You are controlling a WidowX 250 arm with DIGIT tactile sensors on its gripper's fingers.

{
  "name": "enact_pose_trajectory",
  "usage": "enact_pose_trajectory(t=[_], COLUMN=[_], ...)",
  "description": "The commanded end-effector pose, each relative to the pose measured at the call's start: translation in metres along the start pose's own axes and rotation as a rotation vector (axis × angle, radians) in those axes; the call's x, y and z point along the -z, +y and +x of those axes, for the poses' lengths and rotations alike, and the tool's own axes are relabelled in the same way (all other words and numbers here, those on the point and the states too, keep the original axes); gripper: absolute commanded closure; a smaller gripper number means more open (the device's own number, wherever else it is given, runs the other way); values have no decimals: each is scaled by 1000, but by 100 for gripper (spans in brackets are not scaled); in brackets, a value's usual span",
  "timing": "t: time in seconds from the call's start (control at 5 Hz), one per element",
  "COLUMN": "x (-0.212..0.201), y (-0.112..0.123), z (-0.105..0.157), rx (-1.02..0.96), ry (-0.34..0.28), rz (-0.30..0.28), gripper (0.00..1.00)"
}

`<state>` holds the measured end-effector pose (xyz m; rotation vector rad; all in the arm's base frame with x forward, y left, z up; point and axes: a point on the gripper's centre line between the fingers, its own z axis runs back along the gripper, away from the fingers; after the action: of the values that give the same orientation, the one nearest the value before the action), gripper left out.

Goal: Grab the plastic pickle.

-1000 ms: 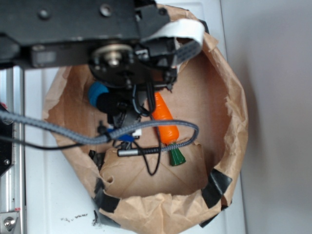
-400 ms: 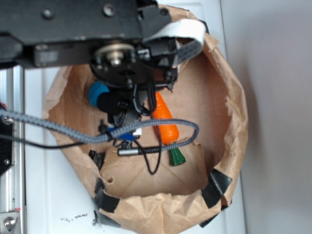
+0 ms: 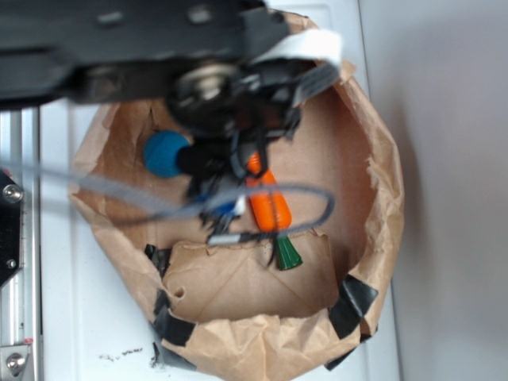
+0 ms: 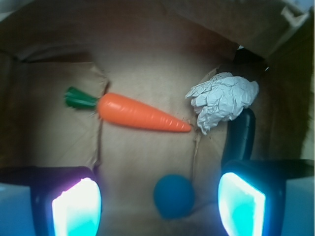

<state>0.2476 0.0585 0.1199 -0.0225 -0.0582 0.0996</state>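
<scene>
Inside the paper bag [image 3: 373,206], the tool [image 4: 157,201] hangs with jaws spread and empty over the blue ball [image 4: 173,195], while the pickle [image 4: 239,135] lies just beyond its right finger, beside the crumpled paper [image 4: 221,98], likely needing a sideways shift to straddle it.

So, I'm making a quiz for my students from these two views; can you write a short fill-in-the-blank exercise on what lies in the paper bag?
1. The carrot has a stub of the colour ____ at its blunt end.
2. The round toy nearest the tool in the wrist view is a ____ ball.
3. The crumpled white paper lies just past the carrot's ____ end.
4. The plastic pickle, dark and glossy, lies partly under the crumpled ____.

Missing words: green; blue; pointed; paper
</scene>
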Motion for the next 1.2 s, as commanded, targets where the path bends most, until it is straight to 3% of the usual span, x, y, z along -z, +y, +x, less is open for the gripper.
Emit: enact_pose_trajectory(t=[0.0,0.4,1.0], x=[29,32,7], y=[18,36,24], z=[23,18,-8], rx=[-27,-57,-18], ry=[-47,-13,-51], rz=[87,143,118], gripper=[0,0,0])
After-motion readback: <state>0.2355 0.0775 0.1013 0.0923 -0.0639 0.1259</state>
